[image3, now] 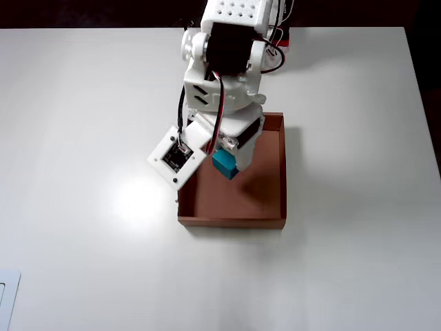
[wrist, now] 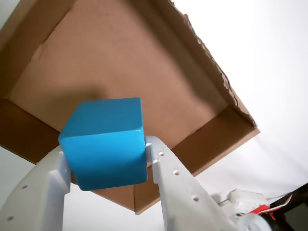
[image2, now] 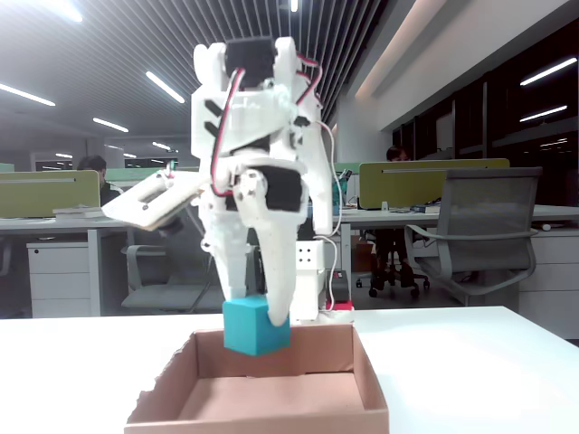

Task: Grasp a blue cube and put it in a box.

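Clamped between the two white fingers of our claw [wrist: 108,159], the blue cube [wrist: 105,143] hangs in the air over the box [wrist: 115,62]; the jaws are closed only as far as the cube's width, pressing on its two opposite side faces. We see in the fixed view that the cube [image2: 256,326] sits at about the level of the far wall's top edge, not yet resting on the floor of the box [image2: 271,398]. From overhead the cube [image3: 225,164] lies over the box's interior [image3: 269,193], near its middle in that view. To do this step well, we judge it best to lower the cube a little so it falls only a short way, keep it clear of the walls, then spread the jaws evenly so neither finger drags it sideways. Our arm stands almost upright on the white surface [image3: 83,103], folded over so the wrist points steeply down, fingers aimed into the box.
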`<action>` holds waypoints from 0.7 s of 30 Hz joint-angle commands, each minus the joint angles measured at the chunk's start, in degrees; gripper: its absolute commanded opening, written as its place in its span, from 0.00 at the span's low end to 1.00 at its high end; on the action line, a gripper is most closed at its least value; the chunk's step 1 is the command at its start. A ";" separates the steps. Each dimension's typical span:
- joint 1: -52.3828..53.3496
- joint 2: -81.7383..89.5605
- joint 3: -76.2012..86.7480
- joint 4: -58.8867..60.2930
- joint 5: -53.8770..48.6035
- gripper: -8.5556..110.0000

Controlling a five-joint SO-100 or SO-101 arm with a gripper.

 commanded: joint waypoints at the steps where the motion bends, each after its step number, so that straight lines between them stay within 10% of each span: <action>1: 0.44 2.29 -0.35 -0.97 -0.44 0.21; 21: -0.62 0.70 23.91 -19.78 -0.44 0.21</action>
